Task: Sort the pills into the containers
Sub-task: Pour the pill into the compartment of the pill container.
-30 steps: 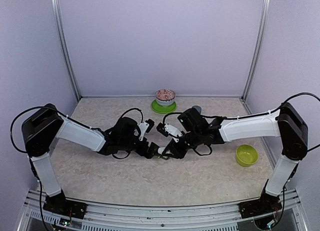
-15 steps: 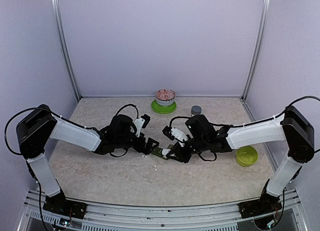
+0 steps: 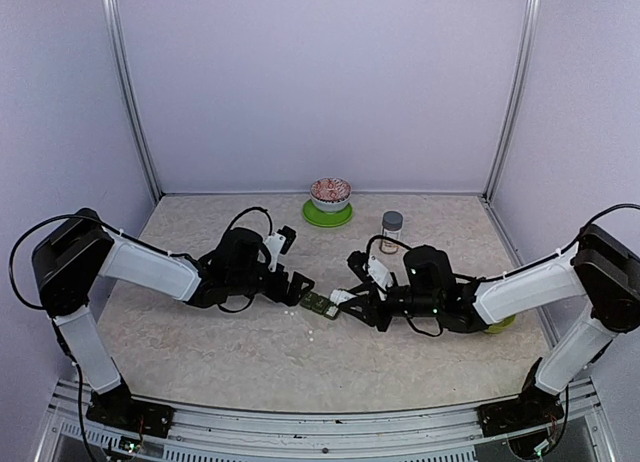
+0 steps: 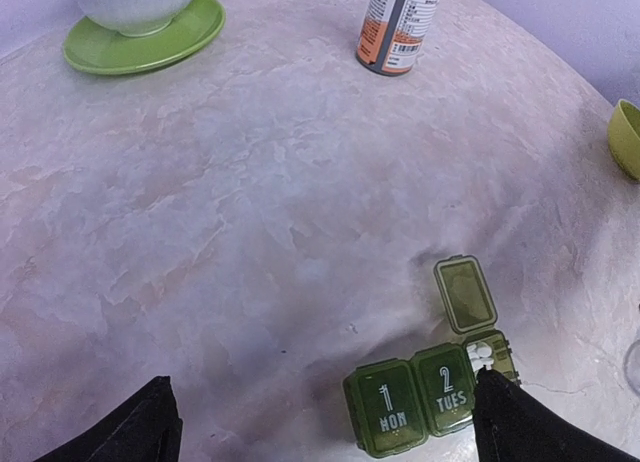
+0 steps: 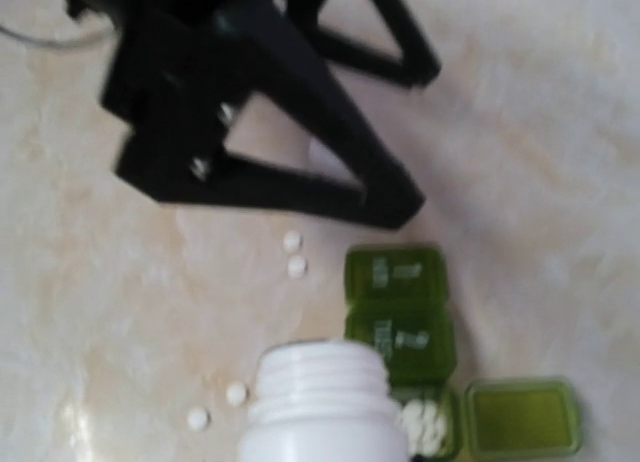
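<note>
— Well, how far is the sorting now?

— Only begun, I would say. The pill box (image 4: pixel 430 397) lies on the bench (image 4: pixel 250 182), between the two arms. Its third compartment has the lid open and a small heap of pills (image 5: pixel 423 425) inside. The compartments marked MON and TUES are closed, so I cannot see if anything is in them.

— And the claws?

— The right claw (image 3: pixel 352 300) is clenched around a white bottle (image 5: pixel 325 397) with no cap. The bottle's mouth is tipped just beside the open compartment. The left claw (image 4: pixel 320 412) is spread wide with nothing in it, low over the bench, near the MON end of the box.

— I notice white dots on the bench.

— Yes, four loose pills (image 5: pixel 293 241) lie just beside the box; I think they missed it. What is left, in my opinion, is to open the other two lids, fill those compartments and collect the spilled ones.
</note>
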You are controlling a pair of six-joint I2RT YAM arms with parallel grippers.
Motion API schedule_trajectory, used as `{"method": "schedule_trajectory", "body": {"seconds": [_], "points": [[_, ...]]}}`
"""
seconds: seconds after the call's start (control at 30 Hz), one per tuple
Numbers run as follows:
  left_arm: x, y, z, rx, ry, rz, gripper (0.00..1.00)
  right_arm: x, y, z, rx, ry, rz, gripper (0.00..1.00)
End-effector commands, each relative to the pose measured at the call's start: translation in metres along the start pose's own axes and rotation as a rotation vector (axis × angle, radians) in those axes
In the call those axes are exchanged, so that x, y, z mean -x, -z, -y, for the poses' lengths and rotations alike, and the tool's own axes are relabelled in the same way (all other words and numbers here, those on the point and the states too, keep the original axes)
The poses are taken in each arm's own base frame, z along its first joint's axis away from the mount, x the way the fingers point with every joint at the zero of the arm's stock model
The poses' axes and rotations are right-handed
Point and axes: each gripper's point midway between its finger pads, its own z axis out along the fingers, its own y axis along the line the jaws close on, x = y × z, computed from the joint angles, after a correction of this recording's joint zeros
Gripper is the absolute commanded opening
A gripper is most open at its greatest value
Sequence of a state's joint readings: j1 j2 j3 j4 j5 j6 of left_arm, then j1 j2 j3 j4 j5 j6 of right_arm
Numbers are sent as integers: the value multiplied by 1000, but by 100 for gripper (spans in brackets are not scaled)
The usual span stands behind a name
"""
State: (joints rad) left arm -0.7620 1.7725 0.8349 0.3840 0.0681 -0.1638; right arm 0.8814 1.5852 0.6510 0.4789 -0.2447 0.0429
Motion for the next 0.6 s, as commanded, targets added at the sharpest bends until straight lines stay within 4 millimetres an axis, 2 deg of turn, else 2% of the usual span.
{"method": "schedule_trajectory", "body": {"seconds": [0.0,0.23,0.47,0.57], "points": [[6,7,-13,36,26,25,99,48,21,2,-26,48,237,24],[5,7,-22,54,30,18,99,73,51,-7,-19,104,404,24],[7,8,-22,57,27,9,99,98,104,-21,-22,173,632,24],[10,10,-23,67,33,-4,99,102,127,-28,-18,191,726,23]]}}
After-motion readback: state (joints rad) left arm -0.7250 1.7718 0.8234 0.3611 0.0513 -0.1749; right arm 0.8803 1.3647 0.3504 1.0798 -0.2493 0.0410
